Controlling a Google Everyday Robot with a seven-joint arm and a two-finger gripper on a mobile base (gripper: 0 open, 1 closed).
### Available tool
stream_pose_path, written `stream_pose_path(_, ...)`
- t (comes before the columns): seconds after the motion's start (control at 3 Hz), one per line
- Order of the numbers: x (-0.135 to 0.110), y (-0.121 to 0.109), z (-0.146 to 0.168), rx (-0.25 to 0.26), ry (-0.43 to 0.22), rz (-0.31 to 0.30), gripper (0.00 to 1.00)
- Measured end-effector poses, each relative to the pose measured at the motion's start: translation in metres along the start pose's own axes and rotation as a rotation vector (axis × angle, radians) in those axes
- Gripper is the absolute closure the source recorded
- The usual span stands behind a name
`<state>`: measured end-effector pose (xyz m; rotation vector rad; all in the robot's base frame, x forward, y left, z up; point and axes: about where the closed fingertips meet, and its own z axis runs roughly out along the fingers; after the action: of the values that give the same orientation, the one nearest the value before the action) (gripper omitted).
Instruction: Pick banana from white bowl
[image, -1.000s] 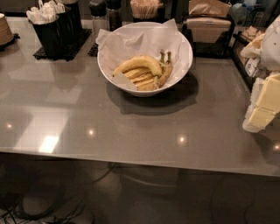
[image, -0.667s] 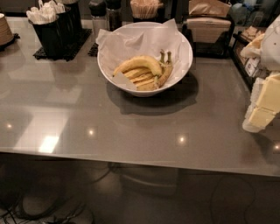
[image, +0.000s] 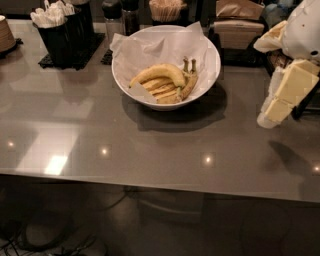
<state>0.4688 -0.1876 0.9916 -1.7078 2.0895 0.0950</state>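
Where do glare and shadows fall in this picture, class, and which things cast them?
Camera view: bright glare spots dot the grey table; the white bowl casts a dark shadow to its right and front; the hand, at the right edge above the table, casts a fainter one; the banana is evenly lit.

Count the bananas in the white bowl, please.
4 visible: one thick banana on top, three slimmer bananas packed beneath it, all inside the white bowl. More may be hidden underneath. The gripper hangs at the right, away from the bowl.
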Motion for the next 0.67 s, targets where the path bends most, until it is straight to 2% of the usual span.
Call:
stream_pose_path(0.33,-0.0384,-0.0273,0.0214,-0.087,-0.144,-0.008,0.00)
stream_pose_path(0.67,-0.0430,-0.0336,0.0223,-0.081,-0.166,-0.008,0.00)
